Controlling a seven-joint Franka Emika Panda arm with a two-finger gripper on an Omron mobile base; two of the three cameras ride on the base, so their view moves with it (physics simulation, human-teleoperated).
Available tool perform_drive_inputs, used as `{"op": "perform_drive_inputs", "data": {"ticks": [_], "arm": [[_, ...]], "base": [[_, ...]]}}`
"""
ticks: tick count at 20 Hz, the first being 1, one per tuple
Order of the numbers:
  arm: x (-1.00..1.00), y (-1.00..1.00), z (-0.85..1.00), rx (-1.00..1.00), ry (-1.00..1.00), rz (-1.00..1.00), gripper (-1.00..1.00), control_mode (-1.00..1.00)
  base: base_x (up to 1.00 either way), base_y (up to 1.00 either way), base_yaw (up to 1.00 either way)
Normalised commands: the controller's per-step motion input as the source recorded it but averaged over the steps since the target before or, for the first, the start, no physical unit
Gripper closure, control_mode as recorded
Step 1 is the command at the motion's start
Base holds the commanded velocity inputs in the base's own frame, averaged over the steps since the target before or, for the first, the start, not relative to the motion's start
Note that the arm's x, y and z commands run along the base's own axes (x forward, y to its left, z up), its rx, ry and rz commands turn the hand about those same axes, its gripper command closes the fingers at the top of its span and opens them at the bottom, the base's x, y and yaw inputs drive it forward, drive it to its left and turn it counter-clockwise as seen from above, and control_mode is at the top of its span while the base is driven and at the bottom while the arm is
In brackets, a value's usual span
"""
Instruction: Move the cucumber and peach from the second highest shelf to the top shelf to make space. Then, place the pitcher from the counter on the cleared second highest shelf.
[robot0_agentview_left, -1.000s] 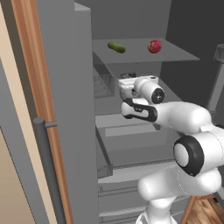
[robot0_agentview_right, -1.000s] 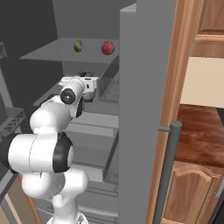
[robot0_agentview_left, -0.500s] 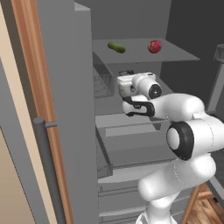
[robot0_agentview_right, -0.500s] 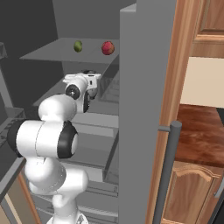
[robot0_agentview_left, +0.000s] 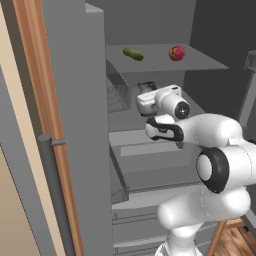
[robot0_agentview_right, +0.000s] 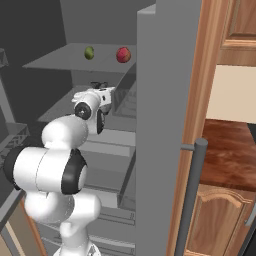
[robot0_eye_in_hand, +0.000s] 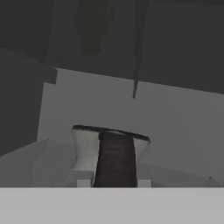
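The dark green cucumber (robot0_agentview_left: 133, 54) (robot0_agentview_right: 89, 52) and the red peach (robot0_agentview_left: 176, 53) (robot0_agentview_right: 123, 54) lie apart on the top shelf (robot0_agentview_left: 200, 62) (robot0_agentview_right: 55, 62) of the open fridge. My gripper (robot0_agentview_left: 146, 89) (robot0_agentview_right: 97, 86) reaches in just under that shelf, above the second highest shelf (robot0_agentview_left: 125, 109) (robot0_agentview_right: 65, 107). In the hand view the grey pitcher (robot0_eye_in_hand: 111, 157) sits at the bottom centre with its dark rim up and its dark handle toward me. My fingertips show on either side of its handle, so the gripper looks open around it.
The reddish-brown counter (robot0_agentview_right: 230, 150) lies to the right, past the fridge's side wall (robot0_agentview_right: 165, 125). The open door with its grey bar handle (robot0_agentview_left: 50, 190) stands on the left. A grey panel with a drawer box (robot0_agentview_left: 150, 170) is below the hand.
The elbow and forearm have swung in closer to the fridge. The hand has stayed almost in the same spot under the top shelf.
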Motion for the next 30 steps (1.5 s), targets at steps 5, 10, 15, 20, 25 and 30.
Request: {"op": "perform_drive_inputs", "data": {"ticks": [5,10,15,20,25,30], "arm": [[-0.21,0.0,-0.33,-0.11,0.0,0.0,-1.0,-1.0],[-0.18,0.0,0.0,-0.07,0.05,0.0,-1.0,-1.0],[-0.42,0.0,0.0,-0.06,0.1,0.0,-1.0,-1.0],[-0.62,0.0,0.02,-0.07,0.11,0.0,-1.0,-1.0],[-0.56,0.0,0.24,-0.05,0.08,0.0,-1.0,-1.0],[-0.46,0.06,0.64,-0.04,0.13,0.0,-1.0,-1.0]], "base": [[0.0,0.0,0.0],[0.0,0.0,0.0],[0.0,0.0,0.0],[0.0,0.0,0.0],[0.0,0.0,0.0],[0.0,0.0,0.0]]}}
